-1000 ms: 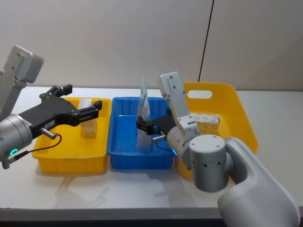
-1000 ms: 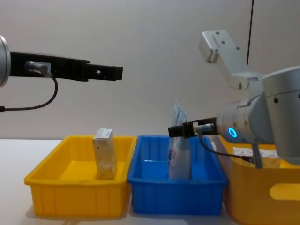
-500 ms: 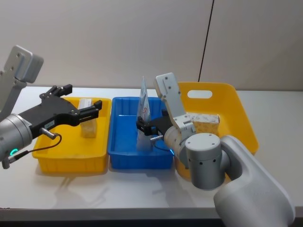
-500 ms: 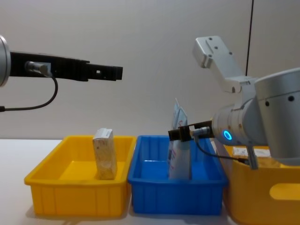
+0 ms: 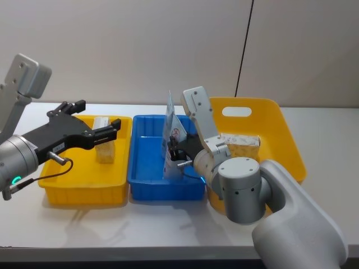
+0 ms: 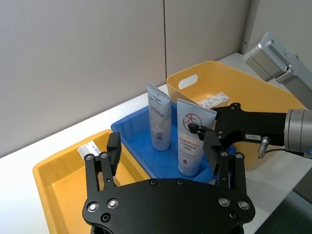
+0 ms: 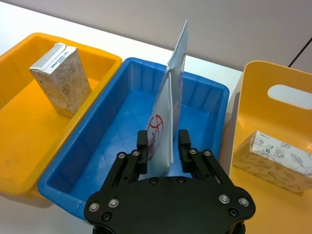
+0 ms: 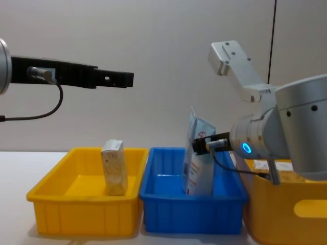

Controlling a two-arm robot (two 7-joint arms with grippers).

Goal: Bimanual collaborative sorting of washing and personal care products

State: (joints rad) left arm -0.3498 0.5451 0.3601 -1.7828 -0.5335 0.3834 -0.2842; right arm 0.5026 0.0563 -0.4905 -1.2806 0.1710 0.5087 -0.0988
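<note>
The right gripper (image 7: 162,144) is closing around a tube (image 7: 162,141) standing in the blue tray (image 7: 112,146); the left gripper (image 6: 163,161) hangs spread.

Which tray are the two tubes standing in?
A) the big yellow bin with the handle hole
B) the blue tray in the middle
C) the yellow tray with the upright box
B: both tubes stand upright in the blue tray, and the right pincer is closing around the nearer one.
</note>
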